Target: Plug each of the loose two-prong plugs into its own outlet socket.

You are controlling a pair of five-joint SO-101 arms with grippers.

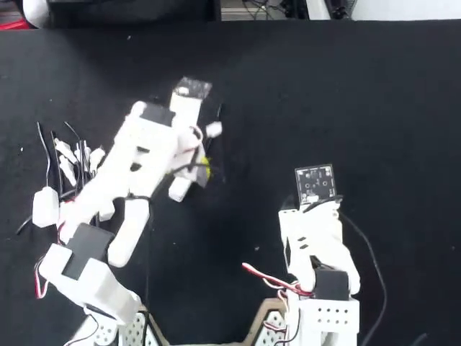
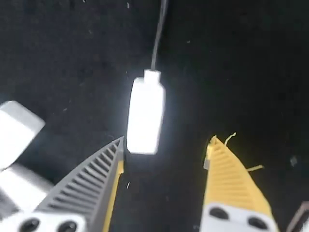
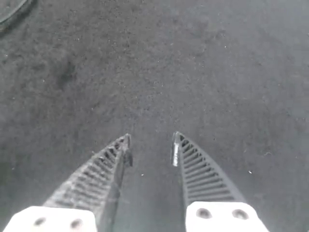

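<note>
A white two-prong plug (image 2: 146,116) lies on the black mat with its thin dark cord (image 2: 157,43) running away from me. My left gripper (image 2: 166,140) is open just short of it, the grey finger (image 2: 91,183) and the yellow finger (image 2: 231,179) spread wider than the plug. From above, the left gripper (image 1: 196,173) sits mid-table, close to a white plug (image 1: 214,130). My right gripper (image 3: 152,145) hangs open over bare mat, holding nothing. Several more loose plugs (image 1: 75,155) with dark cords lie at the far left.
A white block (image 1: 45,205) sits near the left edge, below the loose plugs. The right arm (image 1: 313,231) stands folded at the front right. A white part (image 2: 14,125) shows beside the grey finger. Black mat covers the table's right half.
</note>
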